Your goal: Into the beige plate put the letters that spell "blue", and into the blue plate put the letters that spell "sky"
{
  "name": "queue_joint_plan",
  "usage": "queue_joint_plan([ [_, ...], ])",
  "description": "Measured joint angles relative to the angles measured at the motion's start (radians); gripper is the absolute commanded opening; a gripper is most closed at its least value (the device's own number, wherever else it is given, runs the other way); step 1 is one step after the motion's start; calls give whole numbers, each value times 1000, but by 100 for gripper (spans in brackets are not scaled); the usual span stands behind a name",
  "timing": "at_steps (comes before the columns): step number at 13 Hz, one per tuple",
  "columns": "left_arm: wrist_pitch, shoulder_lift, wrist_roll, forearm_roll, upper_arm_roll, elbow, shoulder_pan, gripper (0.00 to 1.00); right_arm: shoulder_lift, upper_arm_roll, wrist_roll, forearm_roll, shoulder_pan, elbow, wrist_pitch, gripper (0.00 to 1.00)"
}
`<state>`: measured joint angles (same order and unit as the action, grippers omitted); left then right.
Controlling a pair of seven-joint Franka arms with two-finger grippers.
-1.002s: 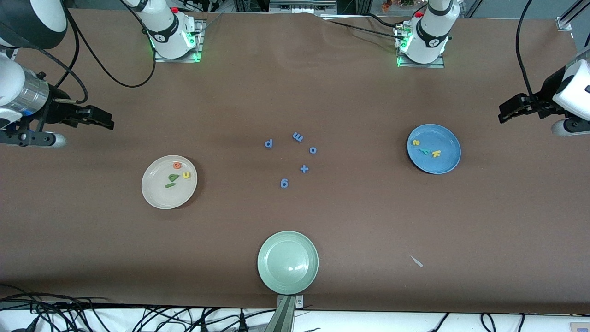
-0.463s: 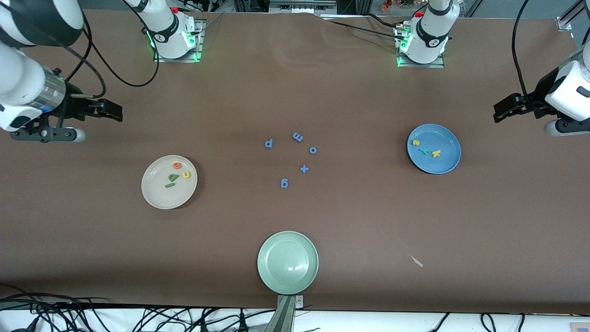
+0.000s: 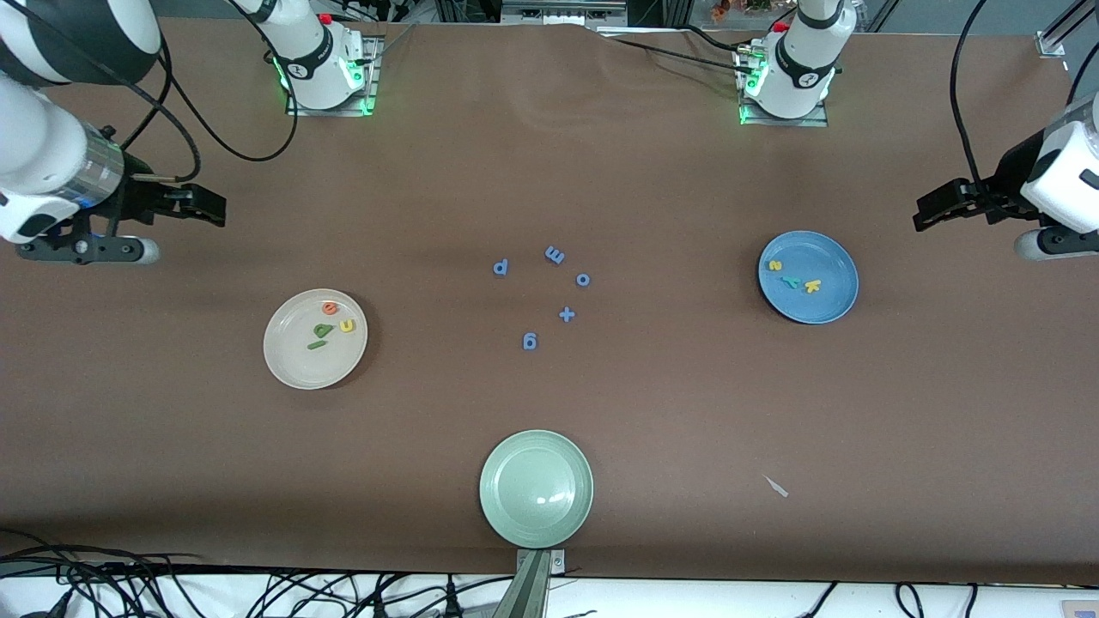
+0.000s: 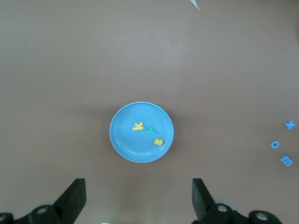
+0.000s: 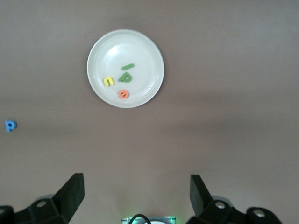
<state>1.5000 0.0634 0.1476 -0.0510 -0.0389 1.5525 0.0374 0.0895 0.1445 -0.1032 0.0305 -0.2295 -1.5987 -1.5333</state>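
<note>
While both grippers (left, right) hang released, plates lie apart.

Your worktop:
- Plate at right arm's end: holds "blue" letters, clustered in its half farther from front camera.
- Plate at left arm's end: holds "sky" letters, in a row.
- Loose letters and plus sign: mid-worktop, between those two plates, well apart from both.
- Third plate: centred, nearest front camera, by worktop edge.
- Right tool: over bare worktop at its own end.
- Left tool: likewise.
</note>
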Motion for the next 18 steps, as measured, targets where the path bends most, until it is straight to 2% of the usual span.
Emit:
queue_joint_plan([
  [9,5,19,-4,13,-4,-10,-15,100,9,11,-1,0,3,28,0,100],
  [13,5,19,-15,14,-10,-34,-64,100,9,11,0,0,3,33,0,100],
  [18,5,21,-16,13,1,-34,-52,100,9,12,0,0,3,35,-8,100],
])
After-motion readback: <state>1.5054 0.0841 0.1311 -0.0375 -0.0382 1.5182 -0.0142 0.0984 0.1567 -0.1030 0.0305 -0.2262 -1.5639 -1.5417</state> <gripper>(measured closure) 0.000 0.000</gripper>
